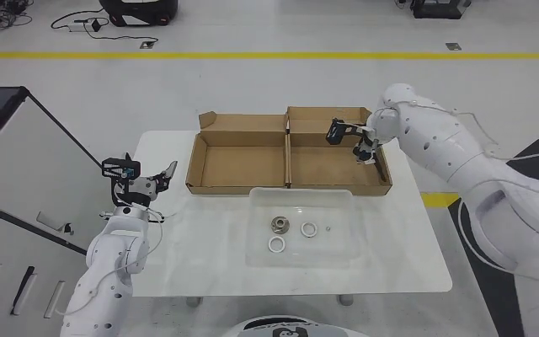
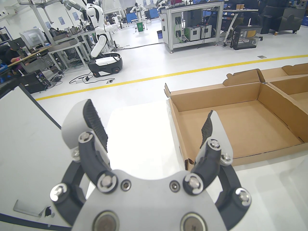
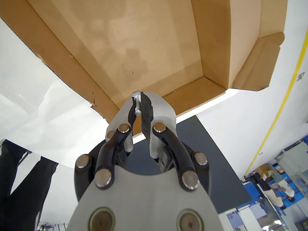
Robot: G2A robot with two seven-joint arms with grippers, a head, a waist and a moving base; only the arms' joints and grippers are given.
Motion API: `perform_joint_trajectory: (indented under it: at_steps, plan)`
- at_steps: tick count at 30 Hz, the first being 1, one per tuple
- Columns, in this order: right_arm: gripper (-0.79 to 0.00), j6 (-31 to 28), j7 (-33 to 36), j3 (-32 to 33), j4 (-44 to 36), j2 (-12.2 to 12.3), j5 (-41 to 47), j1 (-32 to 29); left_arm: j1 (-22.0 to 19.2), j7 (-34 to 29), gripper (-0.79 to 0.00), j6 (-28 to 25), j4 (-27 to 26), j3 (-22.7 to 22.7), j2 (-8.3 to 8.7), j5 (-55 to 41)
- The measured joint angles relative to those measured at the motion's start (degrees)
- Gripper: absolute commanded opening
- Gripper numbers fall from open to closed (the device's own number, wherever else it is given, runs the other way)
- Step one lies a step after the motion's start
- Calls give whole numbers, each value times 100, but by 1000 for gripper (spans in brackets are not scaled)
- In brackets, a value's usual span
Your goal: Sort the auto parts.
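**Bolt pinched over right box, release comes next**

Step in hand, as I read it, is the drop-off. The right gripper [image 3: 140, 100] hangs over the right-hand brown cardboard box [image 1: 328, 173], close to that box's 3 o'clock wall, at roughly 1 o'clock on the white table [image 1: 404, 253].

Doing it well:
- Go lower before letting go, so the part doesn't bounce or roll. Height above the box floor can't be told exactly.
- Nudge toward 9 o'clock, nearer the box centre, since the tips sit close to the wall.
- Open only a little. The ribbed pads may cling to the threads, so lift straight up and check that the part dropped.

Right claw: jaws nearly closed and clamped on a small silver threaded bolt [image 3: 136, 106]. The shank lies along the pads and the hex head pokes out past the tips toward the box floor.

Left claw: the left gripper [image 2: 149, 109] has its jaws spread wide, holding nothing and touching nothing. It sits at the table's 9 o'clock edge, apart from the left-hand brown cardboard box [image 1: 240, 168].

Left to sort: the clear plastic tray [image 1: 341, 248] lies at 6 o'clock of the boxes. It holds a grey metal flanged hub [image 1: 278, 224] and two white rings [image 1: 310, 228]. A tiny speck [image 1: 328, 226] at 3 o'clock of one ring is too small to identify.
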Motion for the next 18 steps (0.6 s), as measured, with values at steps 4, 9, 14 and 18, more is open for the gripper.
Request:
perform_joint_trajectory:
  at_steps: [4, 9, 14, 18]
  plan:
    - [-785, -53, -53, 0, 436, -222, -118, -67, 0, 0, 0, 0, 0, 0, 0, 0]
    - [-785, -132, -132, 0, 966, -486, -222, -141, 0, 0, 0, 0, 0, 0, 0, 0]
    - [-785, -267, -267, 0, 1427, -721, -295, -211, 0, 0, 0, 0, 0, 0, 0, 0]
    - [-785, -397, -398, 0, 1753, -879, -344, -245, 0, 0, 0, 0, 0, 0, 0, 0]
